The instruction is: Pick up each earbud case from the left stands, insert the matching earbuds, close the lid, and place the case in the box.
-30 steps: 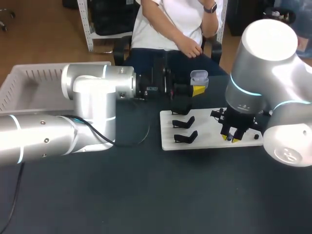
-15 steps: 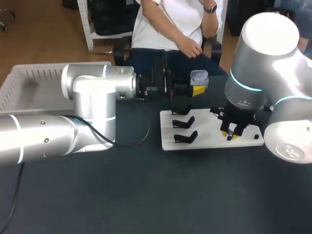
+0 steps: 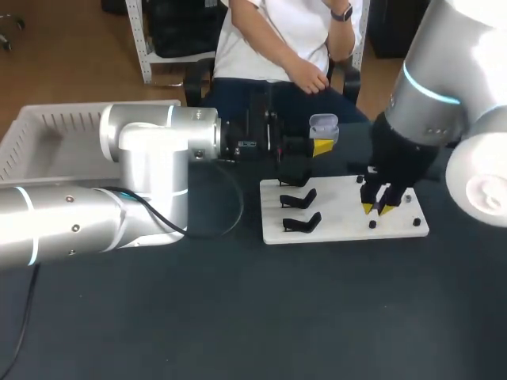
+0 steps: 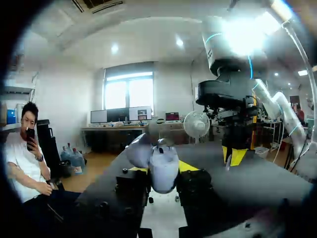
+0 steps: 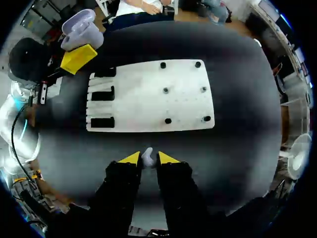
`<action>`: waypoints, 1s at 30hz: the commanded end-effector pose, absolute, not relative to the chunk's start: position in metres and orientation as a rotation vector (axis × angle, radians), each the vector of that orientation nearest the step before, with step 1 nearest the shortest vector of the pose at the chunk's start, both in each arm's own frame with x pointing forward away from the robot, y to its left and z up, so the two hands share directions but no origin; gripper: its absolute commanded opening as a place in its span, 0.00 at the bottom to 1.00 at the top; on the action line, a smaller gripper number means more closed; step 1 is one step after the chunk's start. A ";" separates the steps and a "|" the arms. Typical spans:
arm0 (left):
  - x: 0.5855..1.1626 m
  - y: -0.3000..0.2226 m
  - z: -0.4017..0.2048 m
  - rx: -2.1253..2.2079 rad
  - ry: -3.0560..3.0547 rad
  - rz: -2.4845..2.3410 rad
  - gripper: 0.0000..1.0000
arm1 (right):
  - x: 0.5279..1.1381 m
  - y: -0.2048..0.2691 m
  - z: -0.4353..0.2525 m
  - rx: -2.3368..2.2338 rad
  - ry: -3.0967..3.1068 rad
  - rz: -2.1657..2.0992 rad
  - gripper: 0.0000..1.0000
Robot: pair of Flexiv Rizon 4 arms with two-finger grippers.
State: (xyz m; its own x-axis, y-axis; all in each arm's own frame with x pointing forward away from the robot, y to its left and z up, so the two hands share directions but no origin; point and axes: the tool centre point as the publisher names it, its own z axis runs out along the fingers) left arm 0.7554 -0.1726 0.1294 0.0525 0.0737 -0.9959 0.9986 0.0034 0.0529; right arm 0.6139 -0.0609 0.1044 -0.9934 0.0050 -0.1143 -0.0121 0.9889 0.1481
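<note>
Lifting off the board (image 3: pixel 341 215), right gripper (image 3: pixel 377 209) pinches — seemingly — an earbud (image 5: pixel 147 157); left gripper (image 4: pixel 162 168) stays clamped on case (image 3: pixel 323 124).

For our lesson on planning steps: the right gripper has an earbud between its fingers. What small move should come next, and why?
Probably carry the earbud across to the open case. The right gripper pinches the earbud off the white board, and the left gripper holds the case with its lid up, seemingly ready to receive it.

No legible text, no labels or numbers, nothing readable on the earbud case (image 3: pixel 323 125) or white board (image 3: pixel 341 214)
</note>
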 end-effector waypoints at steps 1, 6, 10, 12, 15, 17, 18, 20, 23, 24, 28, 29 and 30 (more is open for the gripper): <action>0.754 -0.173 0.129 1.279 1.223 -1.126 0.00 | 0.607 -0.049 0.128 -0.154 3.032 0.172 0.00; 0.754 -0.173 0.129 1.279 1.223 -1.126 0.00 | 0.602 -0.033 0.145 -0.363 2.971 0.178 0.00; 0.754 -0.173 0.129 1.279 1.223 -1.126 0.00 | 0.598 -0.022 0.158 -0.503 2.920 0.150 0.00; 0.754 -0.173 0.129 1.279 1.223 -1.126 0.00 | 0.598 -0.017 0.162 -0.550 2.890 0.121 0.00; 0.754 -0.173 0.129 1.279 1.223 -1.126 0.00 | 0.597 -0.012 0.166 -0.597 2.867 0.115 0.00; 0.754 -0.173 0.129 1.279 1.223 -1.126 0.00 | 0.596 -0.010 0.168 -0.596 2.840 0.122 0.00; 0.754 -0.173 0.129 1.279 1.223 -1.126 0.00 | 0.596 -0.010 0.168 -0.596 2.840 0.122 0.00; 0.754 -0.173 0.129 1.279 1.223 -1.126 0.00 | 0.596 -0.010 0.168 -0.596 2.840 0.122 0.00; 0.754 -0.173 0.129 1.279 1.223 -1.126 0.00 | 0.596 -0.010 0.168 -0.596 2.840 0.122 0.00; 0.754 -0.173 0.129 1.279 1.223 -1.126 0.00 | 0.596 -0.010 0.168 -0.596 2.840 0.122 0.00; 0.754 -0.173 0.129 1.279 1.223 -1.126 0.00 | 0.596 -0.010 0.168 -0.596 2.840 0.122 0.00; 0.754 -0.173 0.129 1.279 1.223 -1.126 0.00 | 0.596 -0.010 0.168 -0.596 2.840 0.122 0.00; 0.754 -0.173 0.129 1.279 1.223 -1.126 0.00 | 0.596 -0.010 0.168 -0.596 2.840 0.122 0.00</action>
